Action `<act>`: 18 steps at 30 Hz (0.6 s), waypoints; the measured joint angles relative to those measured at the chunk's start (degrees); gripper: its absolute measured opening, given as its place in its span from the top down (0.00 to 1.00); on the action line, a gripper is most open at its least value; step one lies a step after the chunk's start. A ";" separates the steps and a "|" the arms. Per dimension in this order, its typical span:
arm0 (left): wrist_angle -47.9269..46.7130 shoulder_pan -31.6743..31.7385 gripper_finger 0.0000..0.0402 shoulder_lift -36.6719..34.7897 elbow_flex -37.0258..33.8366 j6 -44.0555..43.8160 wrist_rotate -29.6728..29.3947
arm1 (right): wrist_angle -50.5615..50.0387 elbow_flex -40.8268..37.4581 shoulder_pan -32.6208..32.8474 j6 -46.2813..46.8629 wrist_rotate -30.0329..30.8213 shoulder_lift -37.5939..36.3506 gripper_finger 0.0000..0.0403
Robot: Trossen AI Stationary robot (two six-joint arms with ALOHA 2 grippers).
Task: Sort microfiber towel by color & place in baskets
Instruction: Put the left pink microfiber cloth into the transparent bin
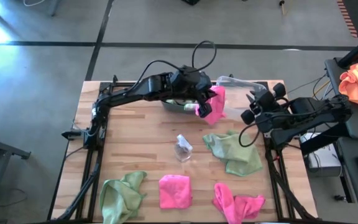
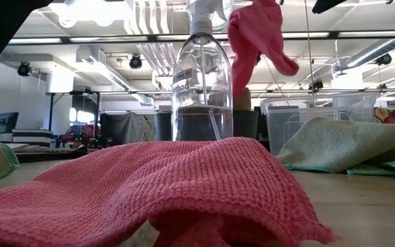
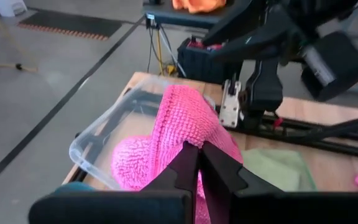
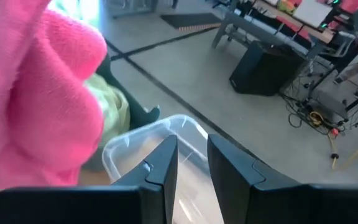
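The left tool (image 1: 204, 98) is pinched shut on a pink towel (image 1: 215, 104), which hangs just beside the clear basket (image 1: 241, 84) at the far edge of the bench (image 1: 135, 149). The right tool (image 1: 253, 107) sits near that basket on its other side, its fingers (image 4: 160, 165) parted with nothing between them. A teal basket (image 1: 178, 104) lies under the left arm, next to the clear one. Nearer than the clear basket lie a spray bottle (image 1: 183, 148), a green towel (image 1: 234, 151), a second green towel (image 1: 122, 193) and two more pink towels (image 1: 174, 190).
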 joint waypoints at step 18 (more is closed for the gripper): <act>-0.17 -0.71 1.00 -0.26 -0.02 1.36 -0.07 | 6.56 0.00 -7.91 4.22 3.64 6.03 0.80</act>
